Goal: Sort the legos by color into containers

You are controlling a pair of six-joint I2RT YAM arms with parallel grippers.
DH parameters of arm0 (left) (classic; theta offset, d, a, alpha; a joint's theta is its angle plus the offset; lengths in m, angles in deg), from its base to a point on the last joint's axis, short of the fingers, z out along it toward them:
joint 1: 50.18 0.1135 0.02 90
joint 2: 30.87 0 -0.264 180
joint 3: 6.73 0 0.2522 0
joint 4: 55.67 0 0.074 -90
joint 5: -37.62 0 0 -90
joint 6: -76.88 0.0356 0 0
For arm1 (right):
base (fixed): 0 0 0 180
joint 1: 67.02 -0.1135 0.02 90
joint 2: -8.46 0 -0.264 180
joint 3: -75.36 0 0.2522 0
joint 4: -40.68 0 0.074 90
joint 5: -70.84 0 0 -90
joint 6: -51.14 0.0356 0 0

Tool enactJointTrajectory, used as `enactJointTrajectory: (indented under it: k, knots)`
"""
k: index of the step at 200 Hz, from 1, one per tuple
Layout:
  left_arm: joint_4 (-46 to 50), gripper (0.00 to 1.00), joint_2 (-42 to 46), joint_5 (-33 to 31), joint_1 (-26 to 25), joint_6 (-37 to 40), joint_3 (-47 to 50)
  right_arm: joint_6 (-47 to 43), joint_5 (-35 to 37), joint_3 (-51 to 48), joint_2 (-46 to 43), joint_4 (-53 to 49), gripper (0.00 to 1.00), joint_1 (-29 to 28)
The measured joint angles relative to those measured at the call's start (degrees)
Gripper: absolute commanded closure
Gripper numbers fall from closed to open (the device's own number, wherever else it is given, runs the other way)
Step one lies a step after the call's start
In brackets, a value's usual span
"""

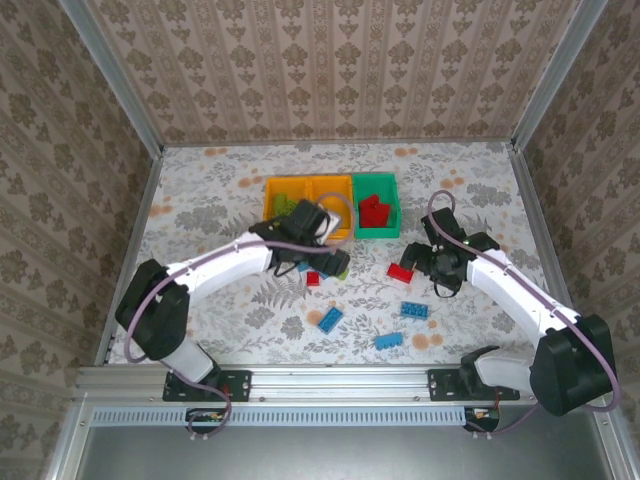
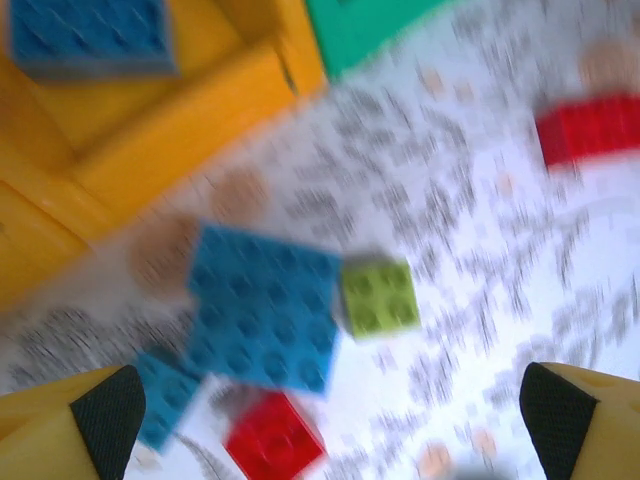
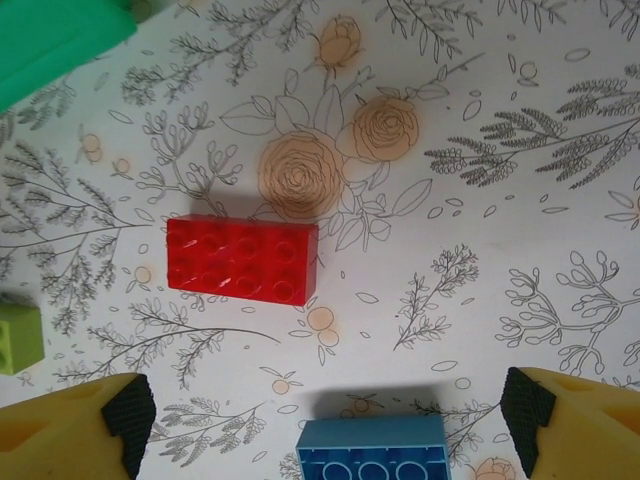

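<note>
A red lego (image 3: 243,259) lies flat on the table just ahead of the right pincer (image 3: 328,410), whose jaws are spread wide and hold nothing. A blue lego (image 3: 372,448) sits under the gap between them. The left pincer (image 2: 330,410) is also released. A large blue brick (image 2: 265,305) lies ahead of it, with a lime brick (image 2: 378,297) just beside. Farther ahead stand an orange bin (image 2: 180,110) and the green bin (image 2: 370,25).

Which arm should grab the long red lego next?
Right. Its open hand hangs just above the long red lego, close to the green bin.
</note>
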Motion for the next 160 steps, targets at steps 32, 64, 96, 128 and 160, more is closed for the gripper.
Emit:
enactJointTrajectory:
  k: [32, 64, 96, 128, 160]
  knots:
    - [0.39, 0.01, 1.27, -1.05, -6.21, 0.04, 7.45, 0.46, -0.44, -1.99, 0.09, 0.35, 0.06, 0.00]
    - [0.72, 0.05, 1.27, -1.05, -9.94, 0.35, 10.67, 1.46, -1.20, -4.11, -1.70, 0.70, 0.04, 0.00]
    - [0.63, 0.08, 1.22, -0.35, -12.61, 1.27, 10.88, 2.21, -1.64, -5.03, -2.38, 0.70, 0.04, 0.00]
    - [0.24, 0.14, -0.81, 1.29, -14.01, 1.31, 10.86, 3.23, -2.19, -7.06, -2.38, 1.11, 0.05, -0.09]
    - [0.28, 0.28, -4.09, 1.90, -14.60, 0.81, 10.86, 3.19, -2.58, -7.54, -1.95, 1.55, 0.05, -0.39]
